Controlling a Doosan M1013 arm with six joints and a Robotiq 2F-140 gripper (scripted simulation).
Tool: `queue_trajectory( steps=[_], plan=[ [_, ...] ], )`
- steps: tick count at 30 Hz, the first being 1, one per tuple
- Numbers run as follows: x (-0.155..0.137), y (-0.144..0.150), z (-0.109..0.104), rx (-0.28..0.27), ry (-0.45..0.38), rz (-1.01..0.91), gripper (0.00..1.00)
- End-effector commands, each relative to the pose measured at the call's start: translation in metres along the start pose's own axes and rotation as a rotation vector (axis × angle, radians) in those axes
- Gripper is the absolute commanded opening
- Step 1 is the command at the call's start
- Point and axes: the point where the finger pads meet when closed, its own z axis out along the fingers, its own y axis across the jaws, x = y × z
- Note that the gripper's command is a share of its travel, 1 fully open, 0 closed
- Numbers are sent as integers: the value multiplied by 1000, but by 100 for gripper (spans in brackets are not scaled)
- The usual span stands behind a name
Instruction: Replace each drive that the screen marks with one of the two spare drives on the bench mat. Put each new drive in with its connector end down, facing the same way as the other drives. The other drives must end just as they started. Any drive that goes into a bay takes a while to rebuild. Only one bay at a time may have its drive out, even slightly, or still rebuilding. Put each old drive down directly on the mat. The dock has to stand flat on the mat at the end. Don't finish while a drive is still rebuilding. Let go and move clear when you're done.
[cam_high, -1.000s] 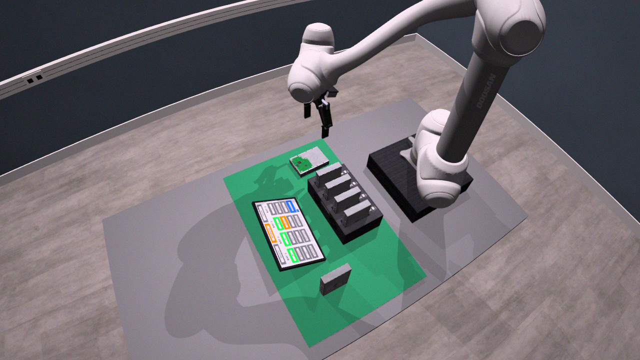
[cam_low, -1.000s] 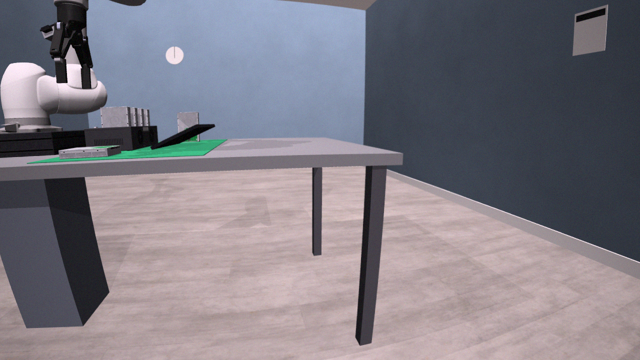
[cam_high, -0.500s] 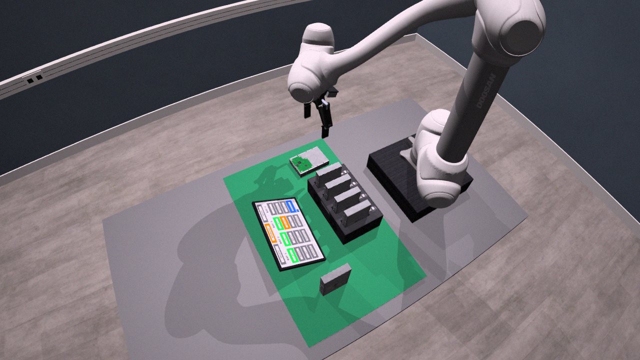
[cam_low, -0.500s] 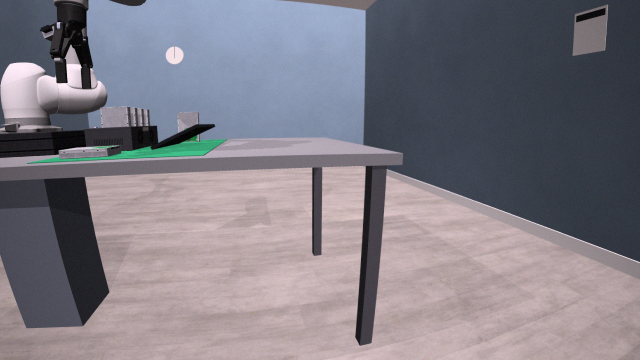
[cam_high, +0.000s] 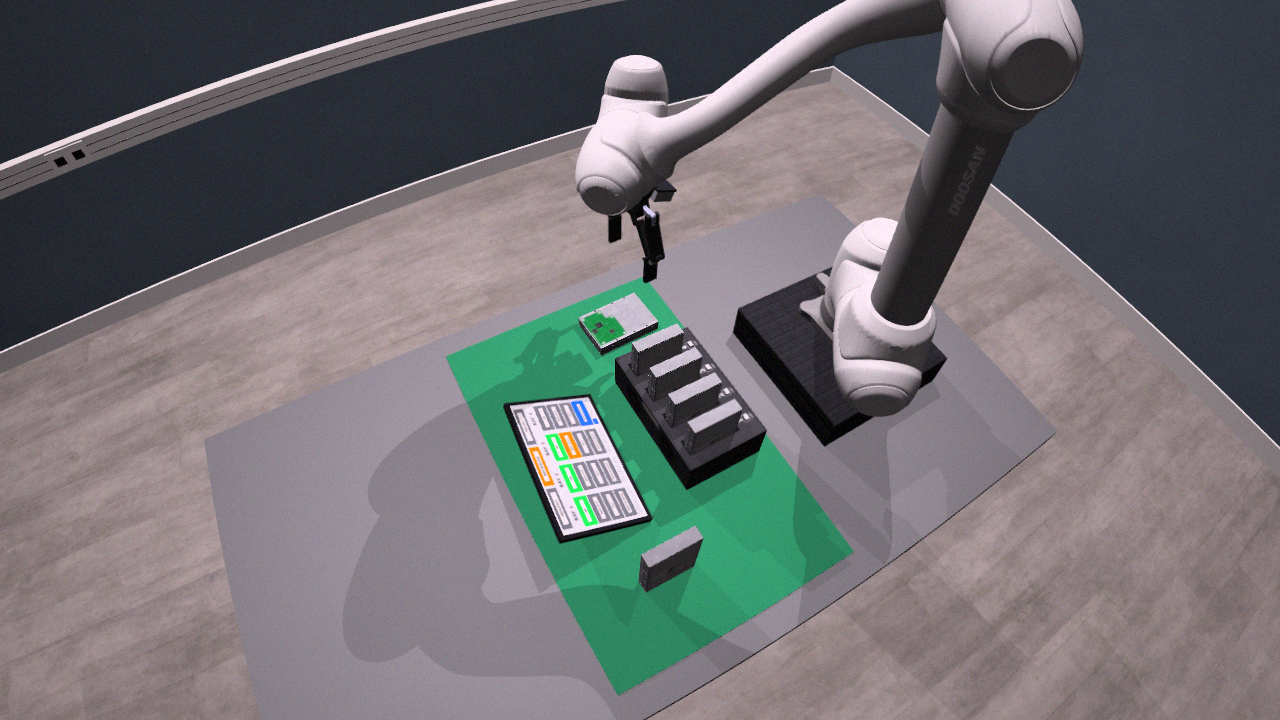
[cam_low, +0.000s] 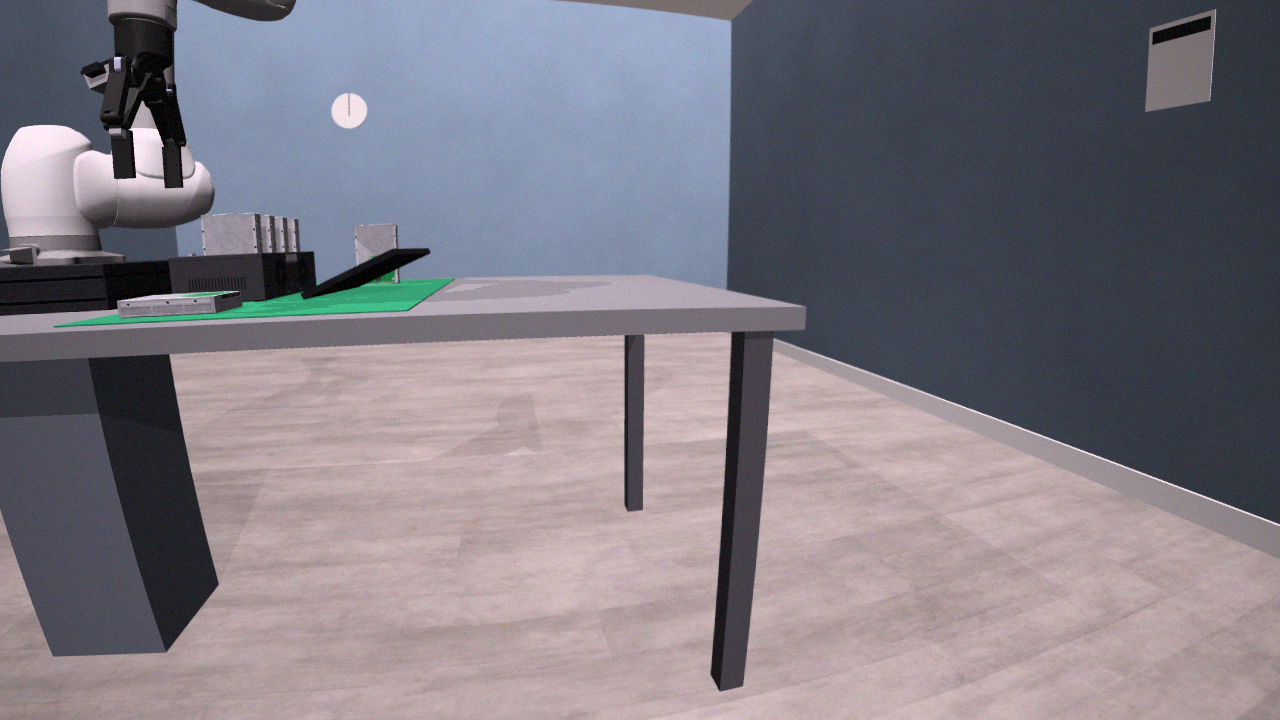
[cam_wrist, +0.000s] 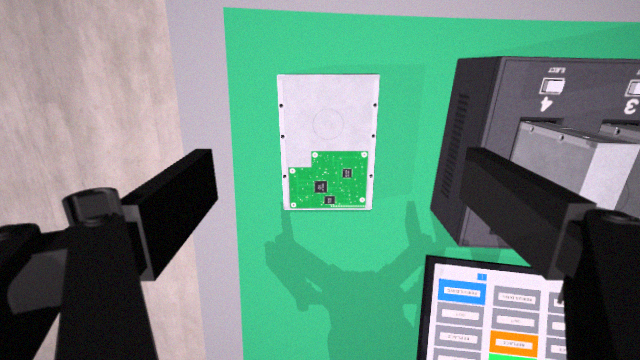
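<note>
Gripper (cam_high: 631, 254) (cam_low: 148, 181) (cam_wrist: 338, 173)'s wide, nothing in it, above the flat drive (cam_high: 617, 321) (cam_low: 178, 304) (cam_wrist: 328, 142). Screen (cam_high: 580, 467) (cam_low: 366, 272) (cam_wrist: 462, 309): bay 4 rebuilding, prob. swapped; bay 3 still needs replacing.

From up high, one view slants down over the whole grey rectangular table (cam_high: 295, 501) (cam_low: 572, 324) (cam_wrist: 187, 150). Another stands low and nearer, looking along one table edge. The closest faces down by a corner; all three share the green flat mat (cam_high: 716, 626) (cam_low: 375, 300) (cam_wrist: 260, 45).
</note>
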Motion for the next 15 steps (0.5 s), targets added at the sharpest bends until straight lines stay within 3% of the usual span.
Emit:
queue_trajectory(
  steps=[1, 15],
  plan=[
    [-1, 0, 10, 1, -1, 0, 89],
    [-1, -1, 70, 1, -1, 0, 89]
  ],
)
